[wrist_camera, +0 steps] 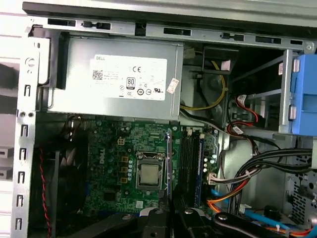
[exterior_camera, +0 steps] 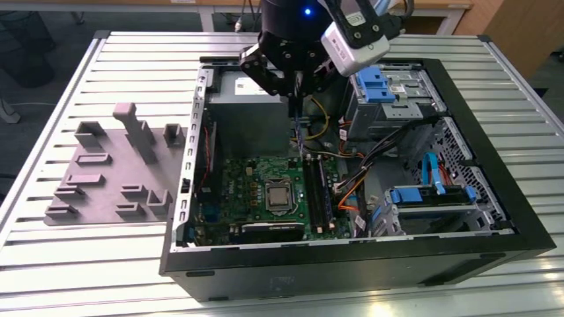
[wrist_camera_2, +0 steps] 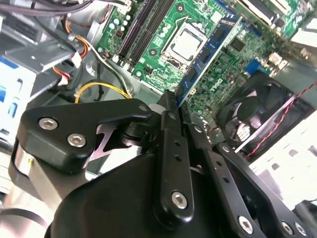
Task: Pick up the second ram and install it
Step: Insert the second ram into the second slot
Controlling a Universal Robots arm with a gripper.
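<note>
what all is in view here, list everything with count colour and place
computer case: one, black, open on the slatted table
motherboard: one, green, on the case floor
processor: one, silver, at the motherboard's middle
power supply: one, grey, at the case's far end
drive bays: two, blue-trimmed, exterior view's right
fan: one, black, beside the motherboard
fixture plate: one, grey, on the table at the exterior view's left
second ram: one, dark, held edge-on above the motherboard
gripper: one, black, fingers closed on the ram's end
</note>
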